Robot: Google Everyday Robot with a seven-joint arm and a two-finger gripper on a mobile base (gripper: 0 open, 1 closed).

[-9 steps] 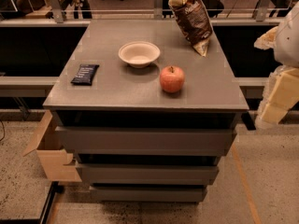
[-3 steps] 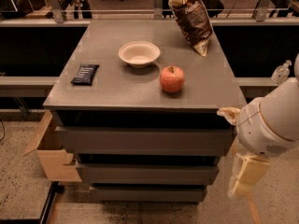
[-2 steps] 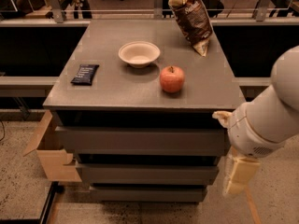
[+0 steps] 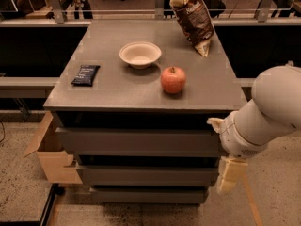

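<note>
Nearest the camera, at the lower right, the gripper (image 4: pixel 229 174) is being held low beside the front right corner of the grey drawer cabinet (image 4: pixel 141 142). It is being carried below the bulky white arm (image 4: pixel 270 107) and pointed toward the floor. No object is being seen in it or against it, and whether it is spread or pressed together cannot be told. At the lower left, an open cardboard box (image 4: pixel 52 158) is being kept against the cabinet's side. On the cabinet top, the red apple (image 4: pixel 173 79) is being left upright near the middle, closer to the front edge than the other things and the nearest of them to the gripper, though well apart from it. To the left, a dark snack packet (image 4: pixel 86 74) is lying flat. Just behind the apple, a white bowl (image 4: pixel 140 54) is standing, apart from it. At the far right corner, a brown chip bag (image 4: pixel 193 18) is being propped upright. Beyond it, a metal railing (image 4: pixel 117 12) is being seen across the back.
</note>
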